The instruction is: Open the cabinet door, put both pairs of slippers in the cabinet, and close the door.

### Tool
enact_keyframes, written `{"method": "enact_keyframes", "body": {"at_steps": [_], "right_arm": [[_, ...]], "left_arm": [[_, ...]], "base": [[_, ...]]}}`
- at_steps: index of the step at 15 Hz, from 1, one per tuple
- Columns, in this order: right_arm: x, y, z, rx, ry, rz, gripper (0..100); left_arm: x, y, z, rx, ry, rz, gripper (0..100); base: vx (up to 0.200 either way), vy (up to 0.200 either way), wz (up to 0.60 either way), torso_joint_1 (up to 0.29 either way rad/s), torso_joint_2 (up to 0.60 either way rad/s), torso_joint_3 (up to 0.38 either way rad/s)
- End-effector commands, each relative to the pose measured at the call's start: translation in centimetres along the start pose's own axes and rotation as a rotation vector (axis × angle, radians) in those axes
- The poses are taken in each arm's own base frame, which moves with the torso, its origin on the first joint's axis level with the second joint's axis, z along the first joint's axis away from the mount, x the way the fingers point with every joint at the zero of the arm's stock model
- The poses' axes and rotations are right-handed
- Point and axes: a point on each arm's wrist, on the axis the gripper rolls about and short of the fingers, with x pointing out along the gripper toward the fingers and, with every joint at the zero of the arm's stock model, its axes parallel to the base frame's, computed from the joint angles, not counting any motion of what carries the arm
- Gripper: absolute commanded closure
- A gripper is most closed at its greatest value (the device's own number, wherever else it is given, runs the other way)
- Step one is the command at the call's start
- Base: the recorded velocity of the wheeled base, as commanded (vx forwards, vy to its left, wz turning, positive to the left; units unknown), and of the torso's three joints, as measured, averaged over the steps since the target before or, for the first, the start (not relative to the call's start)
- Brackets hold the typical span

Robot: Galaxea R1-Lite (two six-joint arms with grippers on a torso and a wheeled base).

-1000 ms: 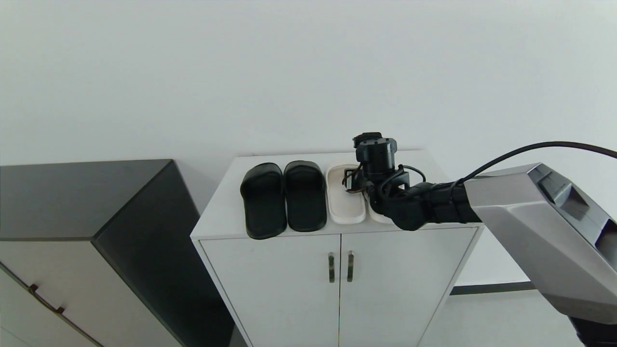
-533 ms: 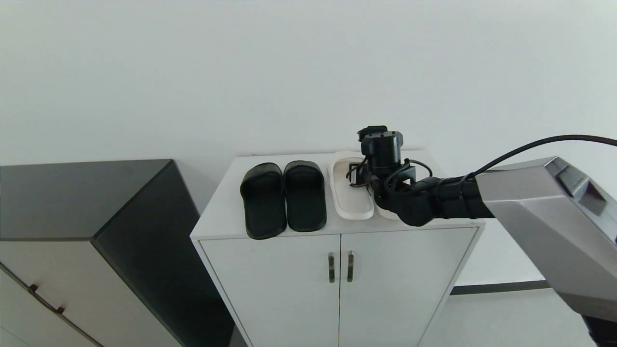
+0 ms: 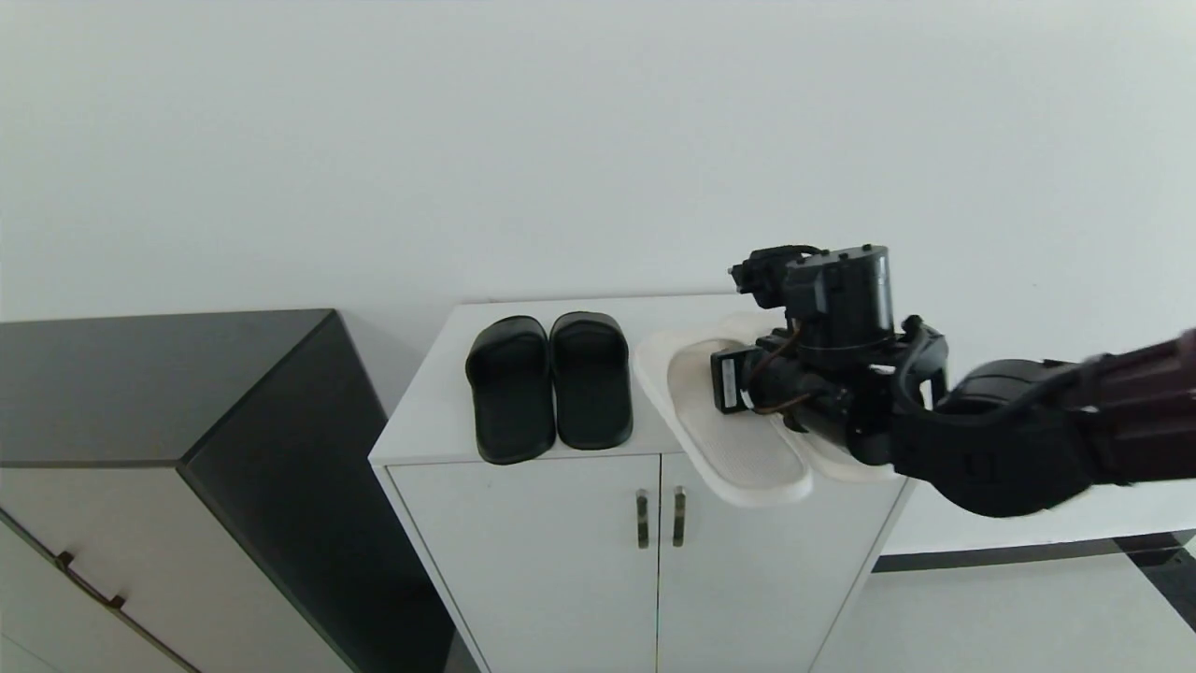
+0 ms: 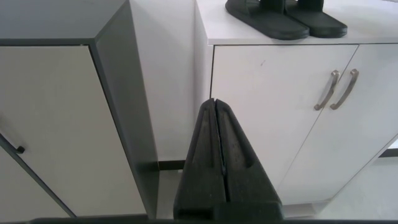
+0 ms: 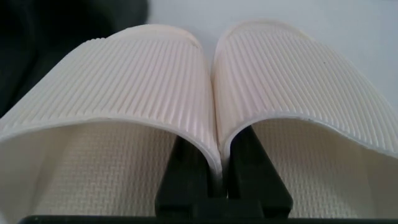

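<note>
Holding the white slippers (image 3: 743,444) side by side, inner walls pinched together in the clamped right tool (image 5: 222,180). Lifted off the cabinet (image 3: 561,561) top since a second ago and drawn near and right, long axis far-left to near-right, heels now past the near edge above the right door (image 3: 775,570). Cabinet not yet opened; handles (image 3: 660,517) below and left of the pair, likely nearer to the left tool (image 4: 216,143), pressed shut on nothing, low before the cabinet.

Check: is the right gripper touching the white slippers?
Touching. Right wrist view: the right gripper clamps the adjoining strap edges of both white slippers between its fingers.
</note>
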Motion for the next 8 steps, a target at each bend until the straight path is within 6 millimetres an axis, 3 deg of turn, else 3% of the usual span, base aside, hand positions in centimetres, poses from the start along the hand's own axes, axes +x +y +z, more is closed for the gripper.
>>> {"method": "enact_keyframes", "body": {"at_steps": [1, 2, 5, 8], "right_arm": [[-7.5, -0.9, 0.5, 0.003, -0.036, 0.159, 100], [-10.1, -1.5, -0.3, -0.007, -0.022, 0.257, 100], [-13.9, -3.2, -2.0, -0.014, -0.001, 0.421, 100], [-14.7, -3.7, -3.5, -0.033, 0.036, 0.463, 100]], "left_arm": [[0.0, 0.0, 0.0, -0.001, 0.001, 0.001, 100], [0.0, 0.0, 0.0, -0.001, 0.001, 0.001, 100], [0.0, 0.0, 0.0, -0.001, 0.001, 0.001, 100], [0.0, 0.0, 0.0, -0.001, 0.001, 0.001, 100]], "base": [[0.0, 0.0, 0.0, 0.0, 0.0, 0.0], [0.0, 0.0, 0.0, 0.0, 0.0, 0.0], [0.0, 0.0, 0.0, 0.0, 0.0, 0.0], [0.0, 0.0, 0.0, 0.0, 0.0, 0.0]]}}
